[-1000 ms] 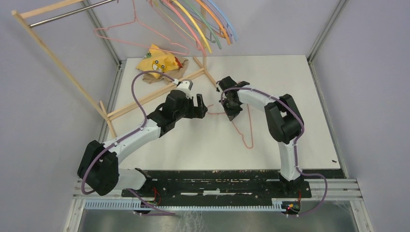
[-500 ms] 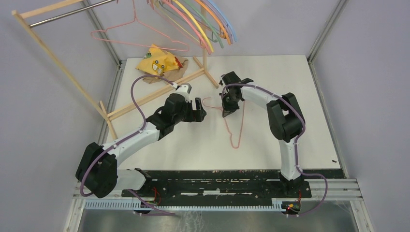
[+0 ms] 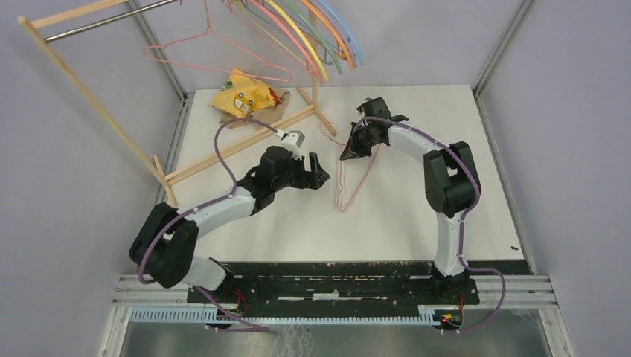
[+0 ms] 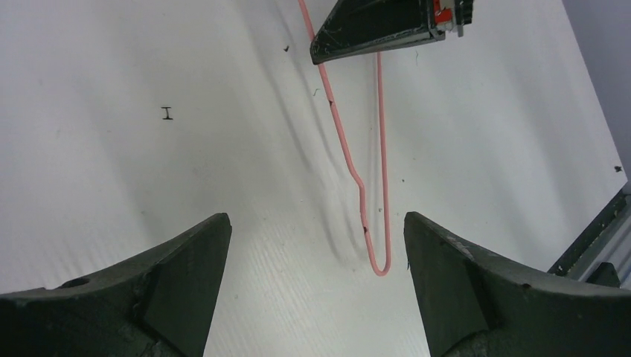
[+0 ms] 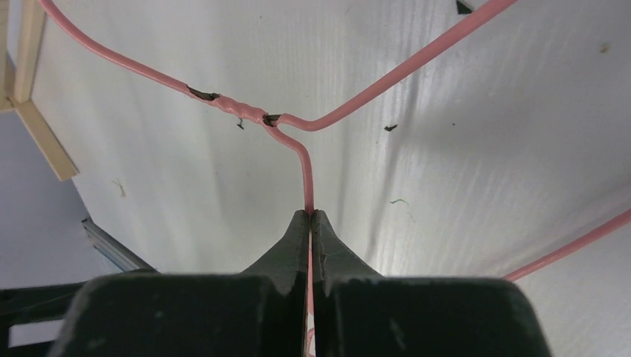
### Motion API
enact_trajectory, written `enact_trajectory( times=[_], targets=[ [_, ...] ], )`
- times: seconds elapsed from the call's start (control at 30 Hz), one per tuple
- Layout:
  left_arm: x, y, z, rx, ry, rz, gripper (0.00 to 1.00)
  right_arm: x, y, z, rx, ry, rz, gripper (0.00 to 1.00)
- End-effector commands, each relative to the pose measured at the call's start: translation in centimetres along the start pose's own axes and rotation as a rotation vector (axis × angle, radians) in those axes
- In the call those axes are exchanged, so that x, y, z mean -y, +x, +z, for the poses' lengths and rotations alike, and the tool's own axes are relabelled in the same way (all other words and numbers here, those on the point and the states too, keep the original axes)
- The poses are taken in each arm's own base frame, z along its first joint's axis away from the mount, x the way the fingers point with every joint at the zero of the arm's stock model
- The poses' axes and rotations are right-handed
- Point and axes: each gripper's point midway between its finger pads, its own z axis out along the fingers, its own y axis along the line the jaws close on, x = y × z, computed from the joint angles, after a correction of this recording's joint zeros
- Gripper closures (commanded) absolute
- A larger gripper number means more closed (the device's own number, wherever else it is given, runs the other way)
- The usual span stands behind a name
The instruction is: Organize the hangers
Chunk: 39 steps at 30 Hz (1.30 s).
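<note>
Pinching the pink hanger (image 5: pixel 245 112) by its thin wire stem, just past the twisted neck, the right gripper (image 5: pixel 311 217) was clamped tight. The hanger hung tilted below it, over the matte white table (image 3: pixel 417 216); contact unclear. The left gripper (image 4: pixel 316 223) gaped empty, the hanger's rounded bend just ahead of it. Coloured hangers (image 3: pixel 316 41) hung bunched on the rack (image 3: pixel 97 113), beyond both.
</note>
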Motion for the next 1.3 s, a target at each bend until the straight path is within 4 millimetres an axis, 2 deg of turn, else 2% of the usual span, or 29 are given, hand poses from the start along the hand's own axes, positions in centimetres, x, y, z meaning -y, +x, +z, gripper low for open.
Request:
enact_trajectory(
  times=[0.0,0.13,0.27,0.47,0.63,0.77,0.9,0.97,1.03,1.1,1.17,1.27],
  targets=[
    [1.1,0.4,2.8,0.005,0.099,-0.02,0.07,-4.4,-2.0,-2.5,0.069,-0.132,0.003,0.99],
    [1.9,0.7,4.9,-0.018,0.154,-0.03,0.07,-5.3,-2.3,-3.2,0.073,-0.157,0.009,0.99],
    [3.5,0.4,5.8,-0.029,0.235,-0.049,0.07,-6.0,-2.7,-3.6,0.08,-0.181,0.021,0.99],
    [4.1,0.8,6.4,-0.053,0.277,-0.064,0.07,-7.7,-3.2,-4.4,0.083,-0.242,0.059,0.99],
    [4.8,1.3,6.9,-0.085,0.318,-0.075,0.09,-9.5,-4.5,-5.2,0.106,-0.305,0.079,0.99],
    [4.8,2.2,7.2,-0.115,0.336,-0.081,0.14,-11.5,-5.6,-6.3,0.128,-0.37,0.111,0.99],
    [5.2,3.0,7.3,-0.154,0.371,-0.082,0.35,-12.6,-6.3,-7.2,0.149,-0.397,0.107,0.99],
    [5.1,3.3,7.3,-0.168,0.369,-0.075,0.48,-12.7,-6.4,-7.6,0.154,-0.401,0.102,0.99],
    [4.8,3.5,7.4,-0.185,0.349,-0.066,0.66,-12.8,-6.3,-7.8,0.153,-0.4,0.098,0.99],
    [4.0,4.0,7.3,-0.207,0.307,-0.064,0.93,-12.4,-6.0,-8.0,0.149,-0.382,0.1,0.99],
    [3.1,4.4,7.1,-0.222,0.253,-0.058,0.97,-11.7,-5.7,-8.3,0.145,-0.351,0.094,0.97],
    [1.2,4.6,6.4,-0.259,0.124,-0.038,0.97,-9.5,-5.3,-9.7,0.154,-0.259,0.082,0.63]
  ],
)
